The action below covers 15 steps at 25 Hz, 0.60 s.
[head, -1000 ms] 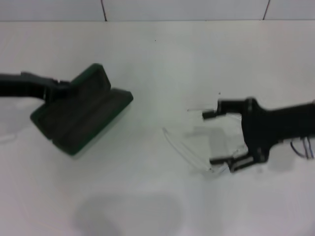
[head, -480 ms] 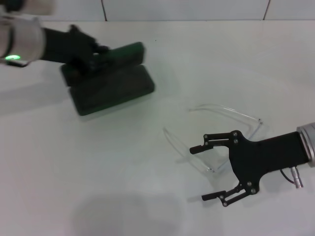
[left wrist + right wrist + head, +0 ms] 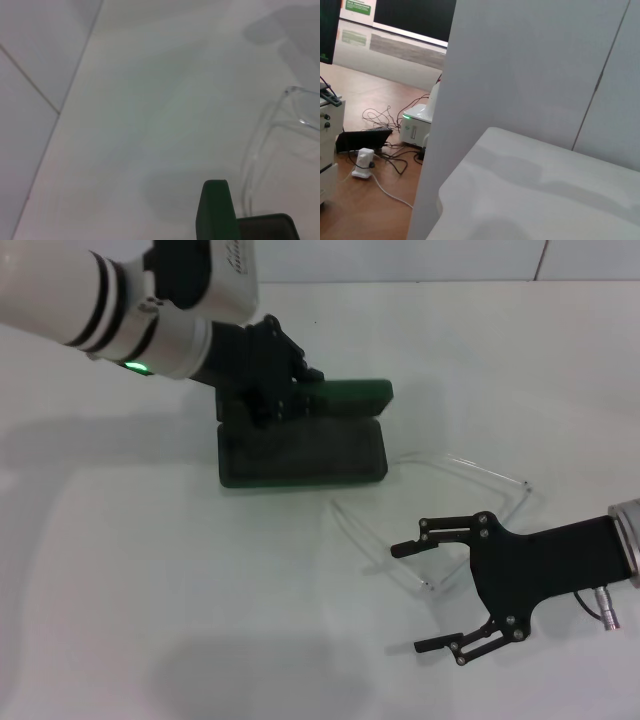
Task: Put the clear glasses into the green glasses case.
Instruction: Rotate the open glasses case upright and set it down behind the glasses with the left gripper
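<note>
The green glasses case [image 3: 302, 452] lies open on the white table, its lid [image 3: 350, 395] standing up along the far side. My left gripper [image 3: 298, 390] is shut on the lid's middle. The clear glasses [image 3: 470, 466] lie just right of the case, arms unfolded. In front of the glasses and to their right, my right gripper [image 3: 408, 597] hovers open with nothing between its fingers. The left wrist view shows the green lid's edge [image 3: 215, 212] and part of the clear glasses [image 3: 295, 107]. Neither task object appears in the right wrist view.
The white table [image 3: 150, 620] reaches back to a tiled wall [image 3: 400, 258]. The right wrist view shows the table's edge [image 3: 470, 170], a white panel, and a floor with cables and a device [image 3: 417, 127] beyond.
My left arm has carried the case rightward, setting it close beside the glasses. The right gripper backed off the glasses toward the front and now holds nearly still, open.
</note>
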Each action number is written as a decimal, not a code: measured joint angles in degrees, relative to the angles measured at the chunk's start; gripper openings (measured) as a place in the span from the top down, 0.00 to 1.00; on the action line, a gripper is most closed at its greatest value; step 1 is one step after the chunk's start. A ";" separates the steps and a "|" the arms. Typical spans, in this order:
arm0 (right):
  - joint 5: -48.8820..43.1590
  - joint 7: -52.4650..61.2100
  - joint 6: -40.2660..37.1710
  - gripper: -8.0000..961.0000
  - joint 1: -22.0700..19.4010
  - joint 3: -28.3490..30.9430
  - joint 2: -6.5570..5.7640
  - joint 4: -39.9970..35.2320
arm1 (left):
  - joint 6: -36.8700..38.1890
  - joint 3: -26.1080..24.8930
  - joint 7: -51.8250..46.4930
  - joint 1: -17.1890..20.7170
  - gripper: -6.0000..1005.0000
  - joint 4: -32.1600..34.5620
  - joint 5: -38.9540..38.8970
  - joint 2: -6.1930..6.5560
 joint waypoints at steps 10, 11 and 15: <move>-0.10 0.06 0.66 0.16 -0.35 0.04 -0.04 0.03 | 0.27 1.28 -0.80 -0.26 0.71 -0.56 -0.33 -0.12; -0.10 0.07 0.66 0.16 -0.40 0.04 -0.04 0.04 | 0.47 1.46 -0.86 -0.21 0.71 -0.56 -0.29 -0.12; -0.13 0.07 0.67 0.16 -0.71 0.04 -0.04 -0.04 | 0.52 2.89 -1.88 0.02 0.70 -0.64 0.12 -0.15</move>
